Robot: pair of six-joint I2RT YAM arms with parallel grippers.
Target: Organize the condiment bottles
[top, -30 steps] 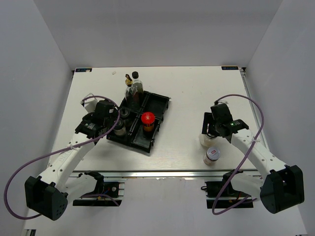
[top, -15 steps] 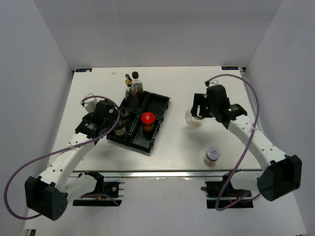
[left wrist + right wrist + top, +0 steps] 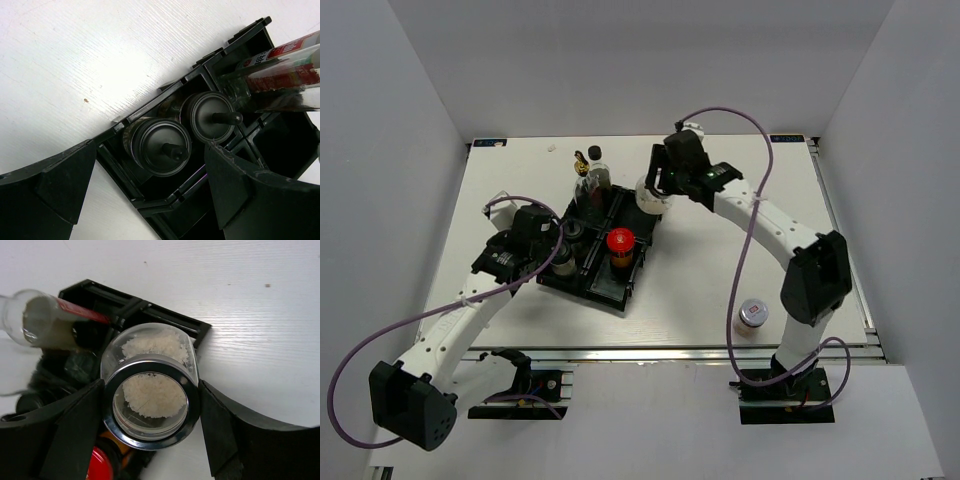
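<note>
- Step in hand, by my judgement: setting 1 silver-lidded jar [image 3: 150,347] into the black tray [image 3: 603,288].
- The right gripper [image 3: 148,405] was clamped on that jar's sides and held it over the tray's far right corner, where a compartment showed unfilled.
- The left gripper [image 3: 150,165] had its jaws apart, above and short of 2 black-capped bottles [image 3: 159,146] in the tray's left near compartment. No contact with either was visible.
- Lodged in the tray: the red-lidded jar [image 3: 620,241], and in the far left compartment the tall gold-capped bottle [image 3: 584,182] and the dark black-capped bottle [image 3: 601,178].
- Outstanding: a second silver-lidded jar [image 3: 752,314] stood on the table [image 3: 720,160] near its front edge, well apart from the tray.
- Next move, as judged: lower the held jar straight down between the dividers and release only once it is seated.
- Edges: compartment walls surrounded the target, and the tall bottles stood just beside it on the left, so sideways drift risked a knock.
- Open room: bare table lay right of the tray and beyond it, giving the right arm a way out. The 2 arms were apart.
</note>
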